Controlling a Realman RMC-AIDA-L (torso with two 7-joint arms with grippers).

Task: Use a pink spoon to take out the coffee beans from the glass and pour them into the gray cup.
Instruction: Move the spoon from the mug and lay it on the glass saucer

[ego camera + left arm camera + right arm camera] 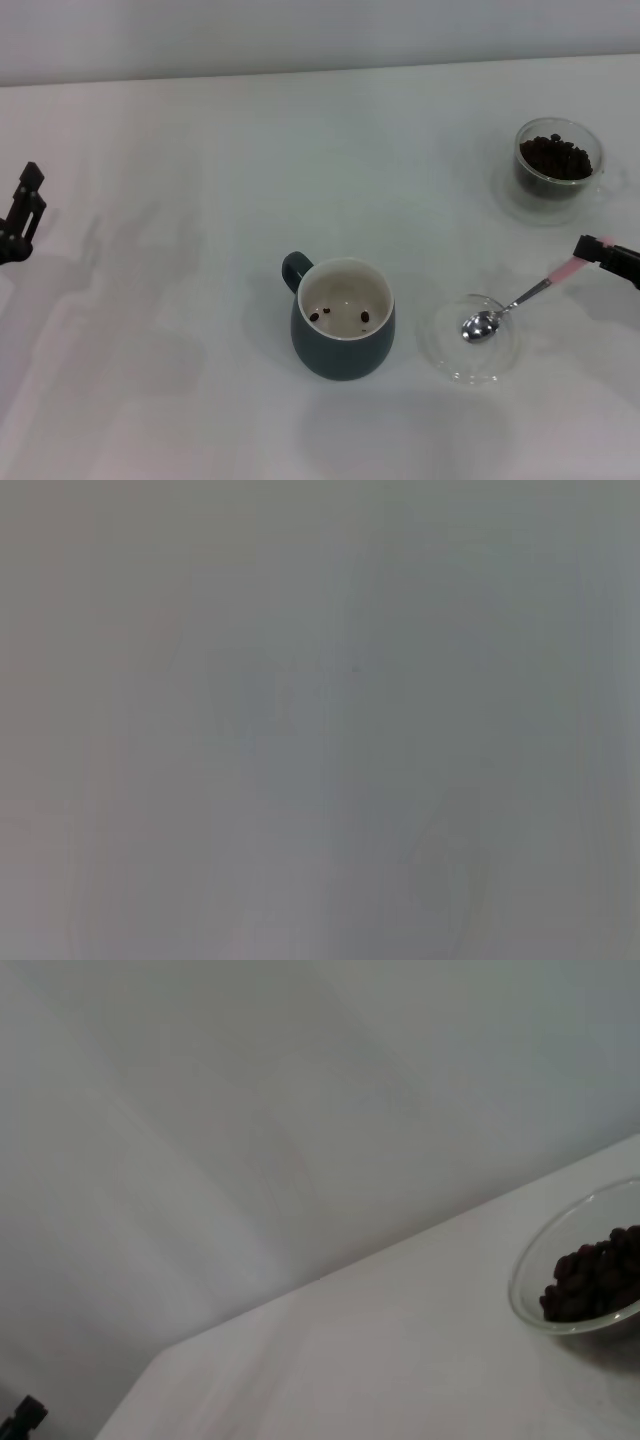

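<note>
The gray cup (343, 325) stands mid-table with a few coffee beans (340, 317) on its cream bottom. At the far right the glass (558, 160) holds a dark heap of coffee beans (556, 156); the right wrist view also shows the glass (580, 1280) and its beans (595, 1275). The pink spoon (520, 298) lies slanted, its metal bowl resting in a flat clear dish (450, 355) and its pink end raised toward the right edge. There my right gripper (598, 248) is shut on that pink end. My left gripper (22, 212) hangs at the far left edge, away from everything.
The flat clear dish sits just right of the gray cup, between it and the glass. The white table (180, 300) runs back to a pale wall. The left wrist view gives only blank grey surface.
</note>
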